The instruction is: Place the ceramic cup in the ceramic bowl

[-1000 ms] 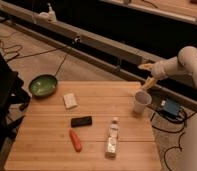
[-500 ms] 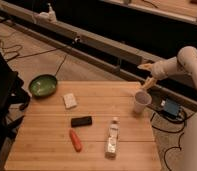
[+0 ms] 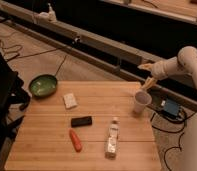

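Note:
The white ceramic cup stands upright at the right edge of the wooden table. The green ceramic bowl sits at the table's far left corner, far from the cup. My gripper hangs just above and behind the cup at the end of the white arm that reaches in from the right. Its pale fingers point down toward the cup's rim. I cannot tell whether they touch the cup.
On the table lie a small white block, a black flat object, an orange carrot-like object and a clear plastic bottle on its side. A blue box and cables lie on the floor at right.

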Robot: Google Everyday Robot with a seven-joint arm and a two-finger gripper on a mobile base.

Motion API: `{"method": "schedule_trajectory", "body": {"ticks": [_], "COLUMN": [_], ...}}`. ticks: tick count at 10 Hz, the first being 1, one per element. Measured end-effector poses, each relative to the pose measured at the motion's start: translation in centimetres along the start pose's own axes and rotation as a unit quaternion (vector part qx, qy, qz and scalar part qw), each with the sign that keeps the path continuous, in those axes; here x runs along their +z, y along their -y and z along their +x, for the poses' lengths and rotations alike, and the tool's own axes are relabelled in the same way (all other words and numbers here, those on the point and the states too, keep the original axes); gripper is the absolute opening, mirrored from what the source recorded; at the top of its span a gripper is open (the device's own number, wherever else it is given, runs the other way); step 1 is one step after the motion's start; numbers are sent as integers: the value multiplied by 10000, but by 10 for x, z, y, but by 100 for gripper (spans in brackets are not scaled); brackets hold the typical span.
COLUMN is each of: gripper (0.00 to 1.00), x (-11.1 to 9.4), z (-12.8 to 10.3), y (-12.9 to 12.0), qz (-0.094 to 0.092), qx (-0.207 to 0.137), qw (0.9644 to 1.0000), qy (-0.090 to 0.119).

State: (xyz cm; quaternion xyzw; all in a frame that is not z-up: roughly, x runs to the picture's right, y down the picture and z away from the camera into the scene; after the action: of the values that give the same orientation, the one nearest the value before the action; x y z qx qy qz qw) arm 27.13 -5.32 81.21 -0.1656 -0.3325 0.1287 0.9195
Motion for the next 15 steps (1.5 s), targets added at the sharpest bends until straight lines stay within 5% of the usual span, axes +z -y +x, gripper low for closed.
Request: {"method": "schedule_trajectory", "body": {"ticks": [3,7,12,15], "gripper": [80,80,80,80], "x": [0,10,42,57], "z": [0,14,45,60], "y": [0,-24,-37,-42], "qz": [-1,-292,-456,-529], "qx": [-6,106,227,515], "qw": [10000,9995,9985,9971], "qy": [-6,28,-214,-172]}}
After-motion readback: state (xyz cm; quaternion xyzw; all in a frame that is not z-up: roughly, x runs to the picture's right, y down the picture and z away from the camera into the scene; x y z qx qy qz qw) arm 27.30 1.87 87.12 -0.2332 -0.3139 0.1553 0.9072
